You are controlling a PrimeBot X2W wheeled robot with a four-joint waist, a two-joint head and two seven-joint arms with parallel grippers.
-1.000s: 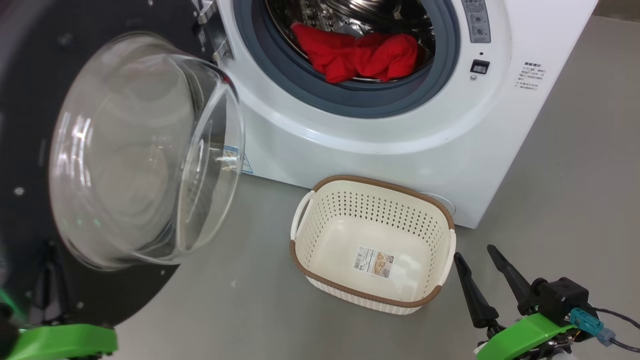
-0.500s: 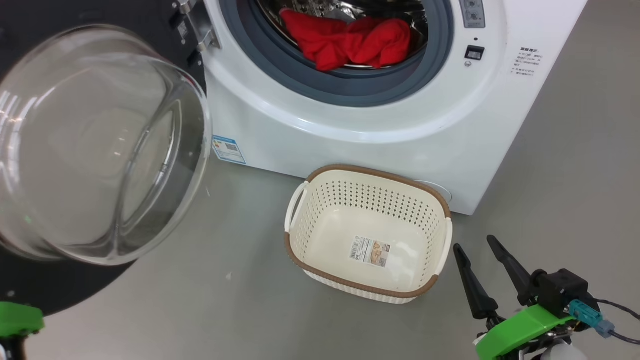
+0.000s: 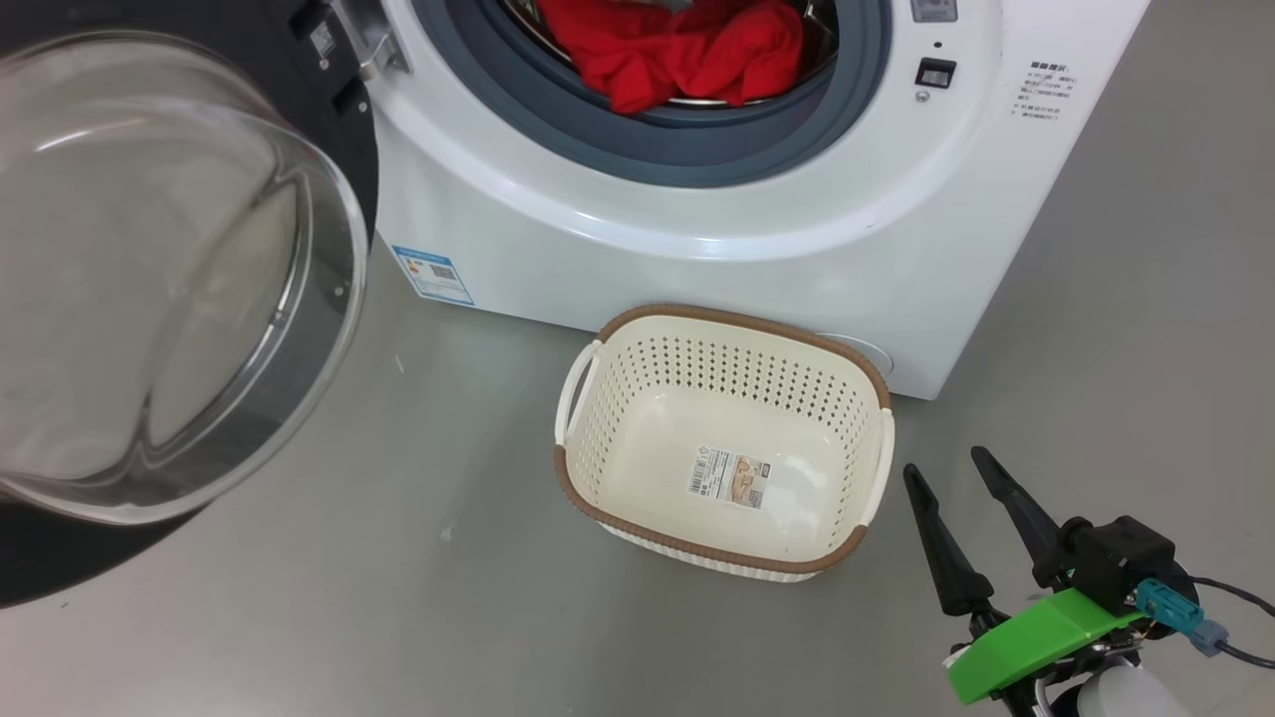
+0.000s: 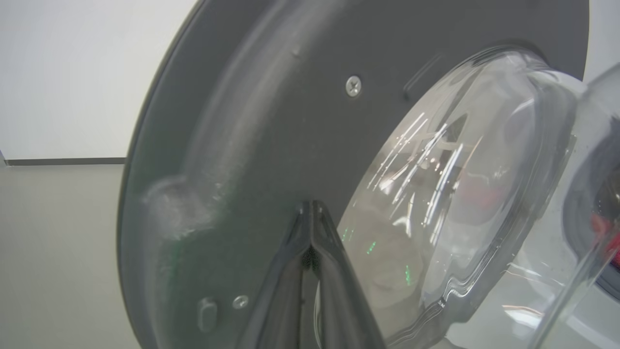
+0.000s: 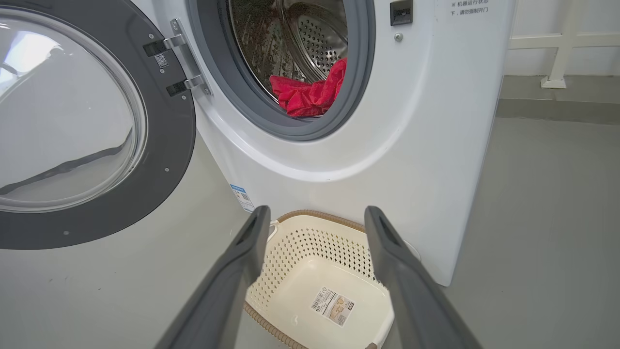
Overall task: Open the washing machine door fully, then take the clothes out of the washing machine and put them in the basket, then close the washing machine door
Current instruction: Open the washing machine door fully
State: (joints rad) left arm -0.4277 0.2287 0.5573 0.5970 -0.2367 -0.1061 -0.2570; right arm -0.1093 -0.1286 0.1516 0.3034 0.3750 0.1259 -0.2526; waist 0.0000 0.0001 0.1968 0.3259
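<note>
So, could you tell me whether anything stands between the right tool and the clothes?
Nothing visible does. The door stands open at the left, clear of the drum, and the clothes lie at its front lip. The basket sits on the floor between the right tool and the machine, but lower than the drum.

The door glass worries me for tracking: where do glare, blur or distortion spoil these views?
Left wrist view: white glare streaks cross the door glass, close and soft. Head view: the glass looms large, smearing the floor behind it. Right wrist view: sharp on clothes and basket.
</note>
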